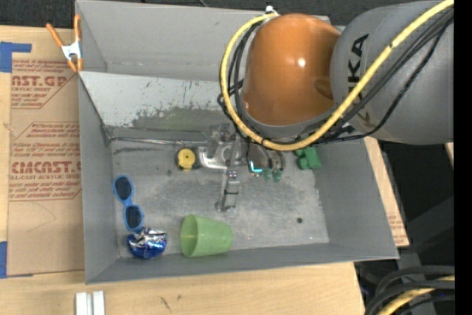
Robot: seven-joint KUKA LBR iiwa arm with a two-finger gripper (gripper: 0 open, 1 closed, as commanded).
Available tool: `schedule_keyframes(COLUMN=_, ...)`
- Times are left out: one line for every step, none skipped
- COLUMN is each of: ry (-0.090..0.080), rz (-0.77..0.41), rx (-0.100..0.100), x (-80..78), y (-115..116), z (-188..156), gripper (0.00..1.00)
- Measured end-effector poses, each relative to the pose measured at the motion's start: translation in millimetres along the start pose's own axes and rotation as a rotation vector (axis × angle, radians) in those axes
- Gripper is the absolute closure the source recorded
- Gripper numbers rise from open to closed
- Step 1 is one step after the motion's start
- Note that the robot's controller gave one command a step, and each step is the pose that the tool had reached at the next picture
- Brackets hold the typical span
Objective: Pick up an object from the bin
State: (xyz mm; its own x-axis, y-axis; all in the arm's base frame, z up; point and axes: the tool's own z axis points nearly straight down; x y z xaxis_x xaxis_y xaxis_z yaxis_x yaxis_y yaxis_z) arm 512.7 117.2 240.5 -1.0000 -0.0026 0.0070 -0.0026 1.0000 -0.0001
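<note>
My gripper hangs below the orange-covered wrist, low over the middle of the bin floor. A small yellow round piece lies just to its left, close to the gripper's metal parts. A light green plastic cup lies on its side near the front wall, a little below and left of the gripper. A dark green block sits to the right, partly hidden under the arm. I see nothing held in the gripper.
Blue sunglasses lie along the left wall, with a crumpled blue wrapper in the front left corner. The arm and its cables cover the bin's back right part.
</note>
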Motion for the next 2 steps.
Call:
schedule_keyframes(ry=-0.006, rz=-0.324, rx=0.003, x=27.2, y=-11, z=152, gripper=0.00)
schedule_keyframes(ry=-0.019, rz=-0.529, rx=0.002, x=29.4, y=21, z=139, gripper=0.00)
